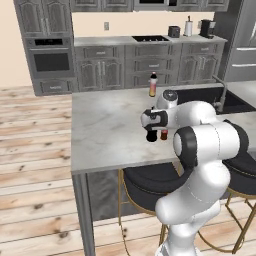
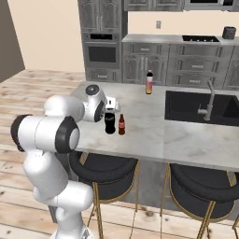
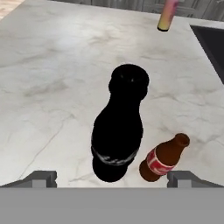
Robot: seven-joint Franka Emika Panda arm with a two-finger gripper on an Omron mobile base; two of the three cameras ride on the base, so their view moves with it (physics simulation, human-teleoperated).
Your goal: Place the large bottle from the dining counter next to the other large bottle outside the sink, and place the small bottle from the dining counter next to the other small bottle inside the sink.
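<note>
Nearest the camera on the hand, the gripper [image 3: 112, 178] stands spread as wide as it goes and holds nothing; its two fingertips [image 3: 43, 178] sit one on each side of the large bottle [image 3: 118, 131], which lies straight ahead of and below the claw. That bottle stands upright on the dining counter [image 2: 140, 126], long axis vertical, so the hand looks down along it onto the cap, and the jaws appear lined up across its body but not yet down around it; I judge that the coming move is a straight descent and then a close. Just to the right of it, close enough to be knocked by a finger, stands the small bottle [image 3: 162, 159], brown with a red label, also upright. In the base views the arm [image 2: 51, 133] reaches out from the near edge of the counter with its elbow folded and the hand poised above the pair of bottles [image 2: 110, 122]. Farther back, near the far edge of the slab and beside the left of the sink [image 2: 186, 105], stands the other large bottle [image 2: 149, 82], well apart from the claw; the faucet [image 2: 208, 100] rises at the near rim of the black basin.
</note>
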